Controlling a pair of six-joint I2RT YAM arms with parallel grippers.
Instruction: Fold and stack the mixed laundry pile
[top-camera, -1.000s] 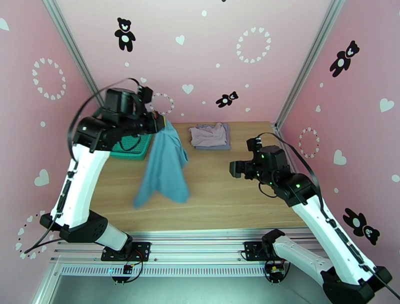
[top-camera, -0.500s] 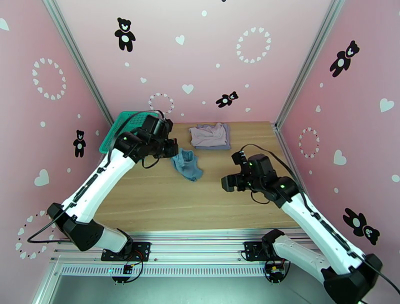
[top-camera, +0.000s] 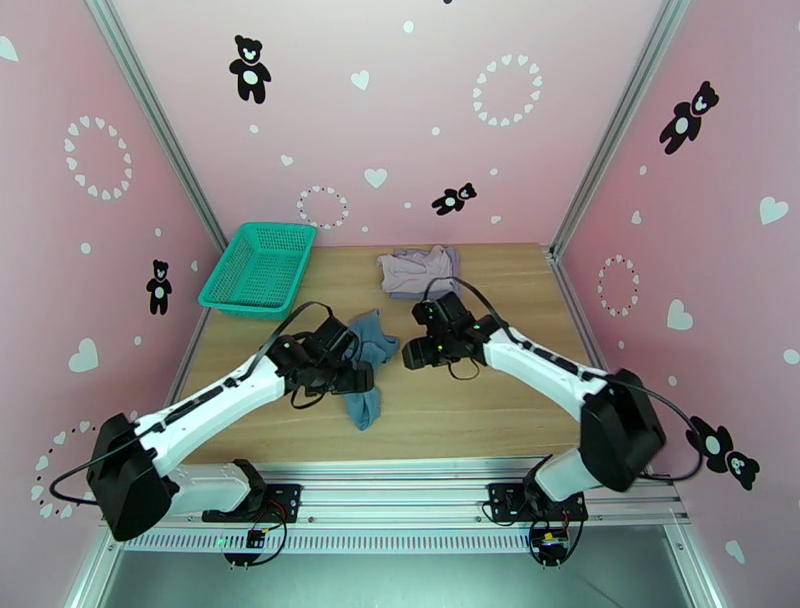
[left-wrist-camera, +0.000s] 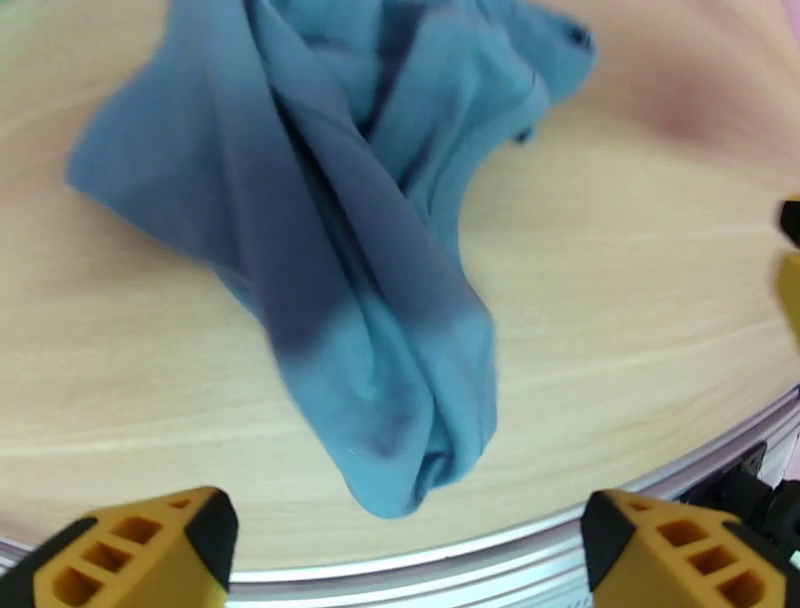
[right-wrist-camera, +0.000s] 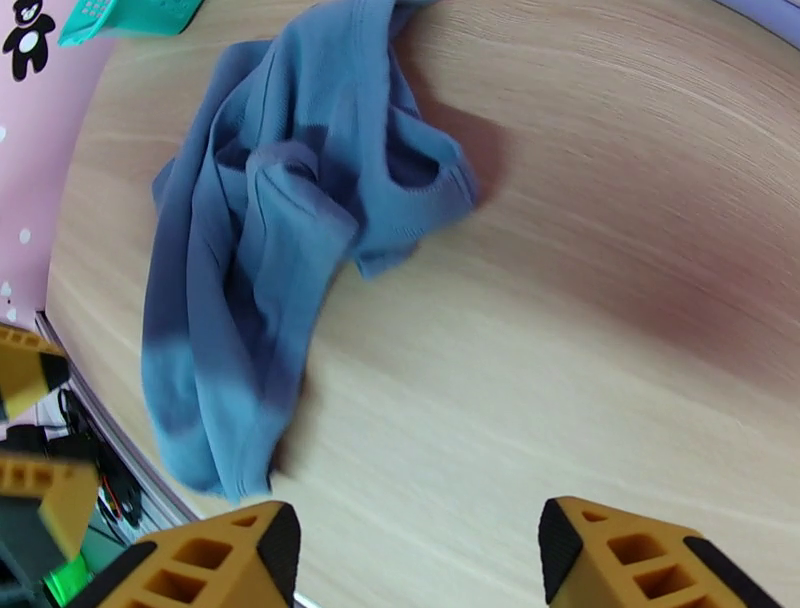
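Note:
The dusty teal-blue top (top-camera: 370, 352) lies crumpled on the wooden table near its middle, running toward the front edge. My left gripper (top-camera: 358, 378) hovers low at its left side, open and holding nothing. In the left wrist view the top (left-wrist-camera: 330, 230) spreads ahead of the open left gripper (left-wrist-camera: 410, 535), apart from both fingers. My right gripper (top-camera: 409, 354) sits just right of the top, its jaws apart and empty. In the right wrist view the top (right-wrist-camera: 270, 250) lies ahead and left of the right gripper (right-wrist-camera: 420, 545). Two folded garments, pale mauve over grey-lavender (top-camera: 421, 271), rest at the back.
A green mesh basket (top-camera: 258, 268) stands at the table's back left; its corner (right-wrist-camera: 130, 15) shows in the right wrist view. The table's metal front rail (left-wrist-camera: 560, 535) runs close to the top's near end. Pink walls close in on three sides.
The left arm swung down from holding the teal top aloft, laid it on the table and let go. The right arm reached left to the top, its jaws narrowing somewhat.

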